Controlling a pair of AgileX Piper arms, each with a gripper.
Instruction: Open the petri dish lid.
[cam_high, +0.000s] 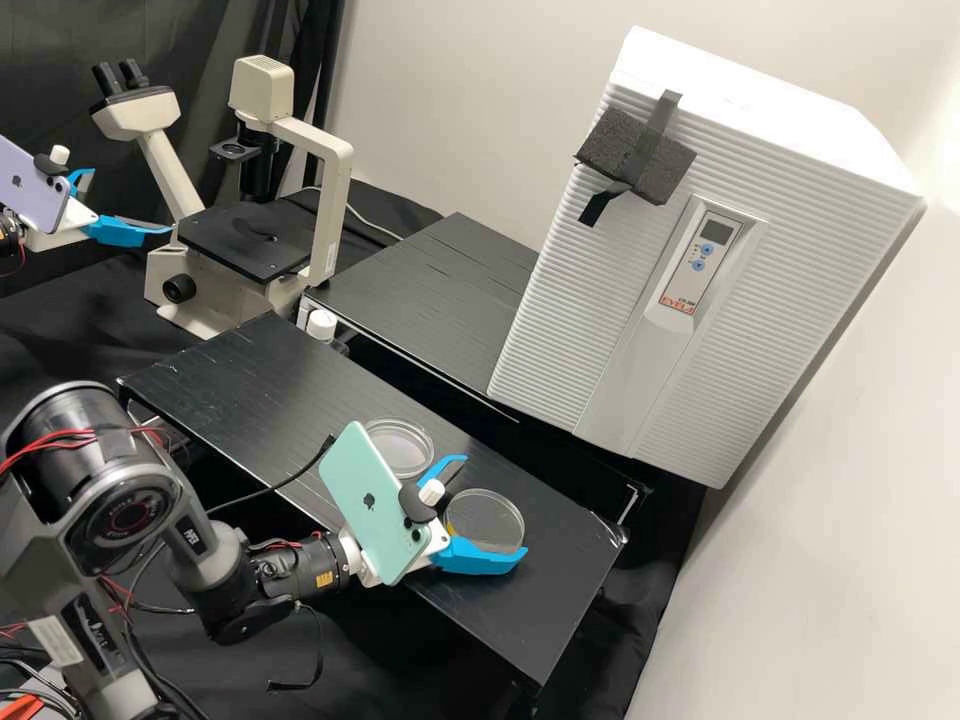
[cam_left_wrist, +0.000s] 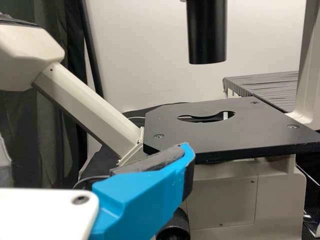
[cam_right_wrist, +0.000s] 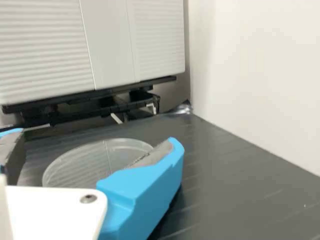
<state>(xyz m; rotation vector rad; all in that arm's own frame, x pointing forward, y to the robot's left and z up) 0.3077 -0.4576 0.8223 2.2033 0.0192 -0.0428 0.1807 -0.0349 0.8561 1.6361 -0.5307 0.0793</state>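
- Your petri dish (cam_high: 488, 522) lies flat on the bench (cam_high: 555, 600); you can't tell if its lid is on.
- Your right tool (cam_high: 495, 505) is spread around the petri dish, unclenched, likely to meet its rim from both sides.
- One finger (cam_right_wrist: 11, 155) leaves a gap beside the petri dish, so centre before closing.
- Your left tool (cam_high: 131, 201) hangs open well apart from the petri dish, probably for clearance.
- Another dish (cam_high: 400, 450) sits near the petri dish.
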